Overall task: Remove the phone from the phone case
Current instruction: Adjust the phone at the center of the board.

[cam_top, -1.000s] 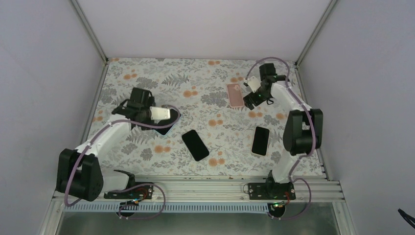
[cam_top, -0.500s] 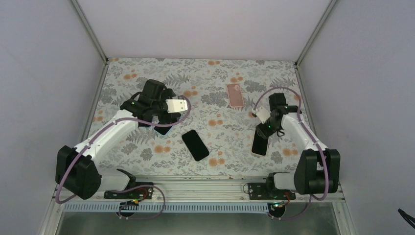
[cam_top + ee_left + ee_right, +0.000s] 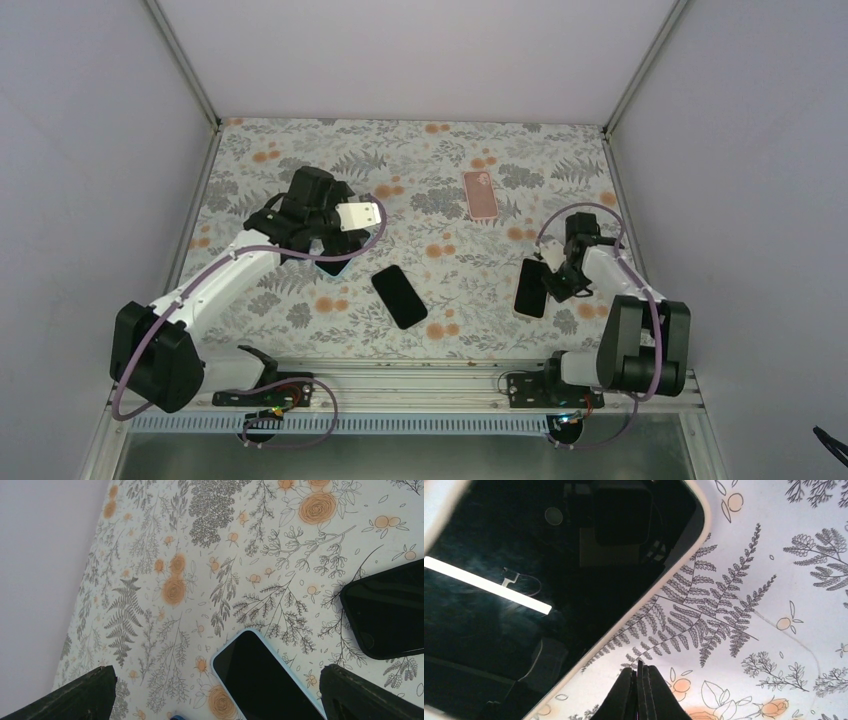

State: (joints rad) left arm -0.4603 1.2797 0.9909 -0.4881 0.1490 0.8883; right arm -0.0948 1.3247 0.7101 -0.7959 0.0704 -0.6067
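Right arm has swung from the far right corner to the near right since a second ago, and its jaws, wide then, are now pressed together. Left arm has shifted toward the centre over the same time.

Table (image 3: 440, 140): flat, covered in a pale cloth printed with grey ferns and orange flowers, with plain walls on three sides.

Cream-cased phone (image 3: 531, 288): lies on the near right, screen up, long axis running near to far. The right wrist view shows its glossy black glass reflecting a strip light, and a rounded cream rim (image 3: 549, 580); the rim shows from above too.

Black phone (image 3: 399, 296): lies at centre, slanted, with no coloured rim visible. Matte dark edge, rounded corners.

Blue-cased phone (image 3: 336, 263): left of centre, mostly hidden under the left wrist in the top view. The left wrist view shows it plainly (image 3: 267, 680): dark screen, thin light-blue border, two rounded corners.

Pink case (image 3: 480, 194): far right of centre, flat, well apart from both arms. Whether a phone sits in it, cannot tell.

Left gripper (image 3: 330, 243): jaws wide, holding nothing, poised over the blue-cased phone with one dark finger (image 3: 85, 695) on either side of it in the wrist view.

Right gripper (image 3: 552, 287): fingers (image 3: 639, 692) closed tight with nothing between them, tips just beside the cream-cased phone's right edge. Contact with the cloth cannot be judged.
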